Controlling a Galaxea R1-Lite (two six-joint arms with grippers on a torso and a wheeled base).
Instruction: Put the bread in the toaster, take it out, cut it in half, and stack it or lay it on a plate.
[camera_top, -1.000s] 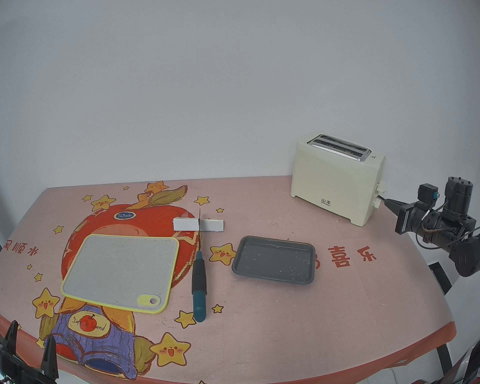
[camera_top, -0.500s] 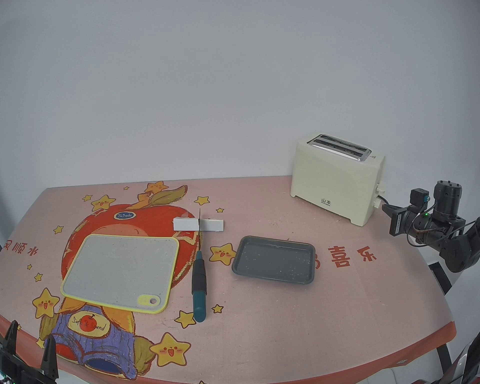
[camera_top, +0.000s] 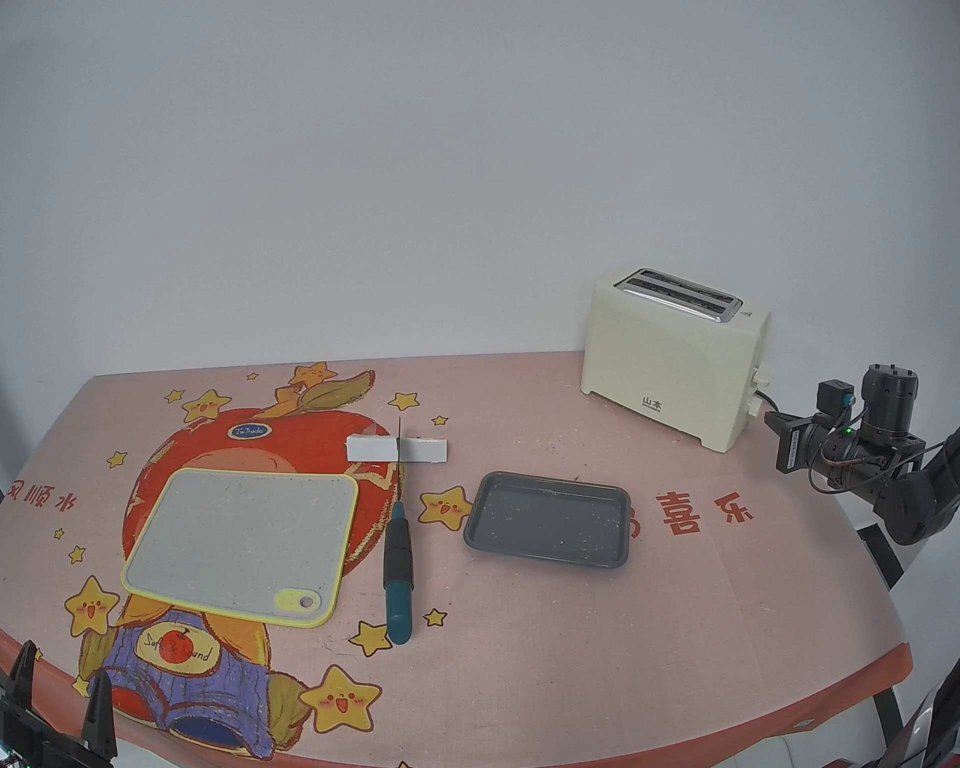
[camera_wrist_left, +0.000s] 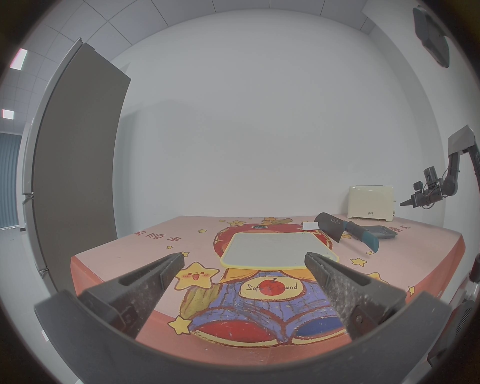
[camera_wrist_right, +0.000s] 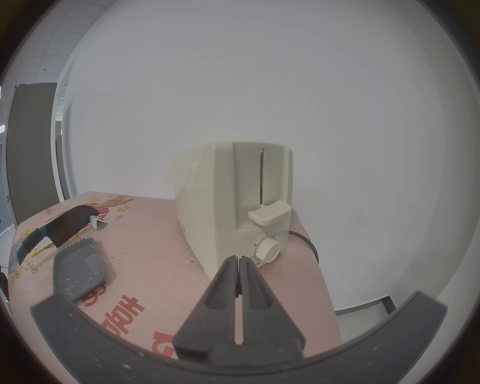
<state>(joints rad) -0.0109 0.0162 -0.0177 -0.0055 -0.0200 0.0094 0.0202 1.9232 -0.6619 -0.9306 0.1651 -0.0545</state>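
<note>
My right end effector (camera_wrist_right: 239, 265), fingers pressed together, hangs off the table's (camera_top: 700, 620) right edge, near the lever end of the boxy cream toaster (camera_top: 675, 355) at the far right corner. I cannot tell what its 2 metal-rimmed slots hold. A shallow dark rectangular plate (camera_top: 548, 520), speckled with crumbs, sits mid-table. A teal-handled knife (camera_top: 399, 570) lies between it and the grey, yellow-rimmed cutting board (camera_top: 242, 542). My left end effector (camera_wrist_left: 243, 257) is spread wide at the near left corner. A pink cartoon-printed cloth covers the table, with a plain white wall behind.

Head cam over table (camera_top: 620, 640); L wrist low, edge; R wrist near toaster (camera_wrist_right: 225, 200); all share it.
</note>
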